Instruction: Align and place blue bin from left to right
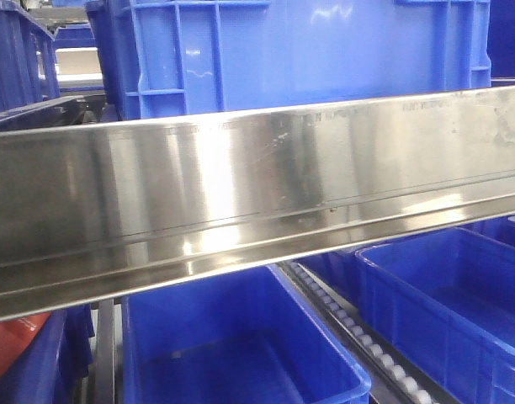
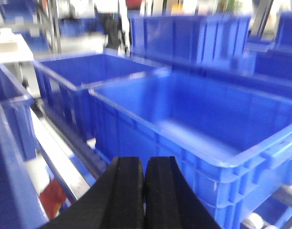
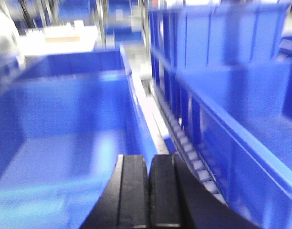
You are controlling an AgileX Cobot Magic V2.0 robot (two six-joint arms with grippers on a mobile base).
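Front view was mostly blocked by a steel rail (image 1: pixel 257 189) running across the frame, tilted up to the right; bins seen only above and below it. Below the rail: one blue bin (image 1: pixel 241 345) at centre and a second bin (image 1: pixel 447 303) to its right, with a roller track (image 1: pixel 350 328) between them. A larger crate (image 1: pixel 299 50) sat above, far side.

L gripper (image 2: pixel 145 191): pads pressed together, nothing between them, hovering over the near rim of the blue bin, which was open and empty inside. R gripper (image 3: pixel 148 191): same, pads together, holding nothing, above the strip between two bins. Both wrist views blurred, so arms judged in motion.

Assessment: no bin gripped as yet. Bins rest on the rollers, presumably so they slide sideways. Closed pads suggest pushing rather than grasping; cannot confirm.
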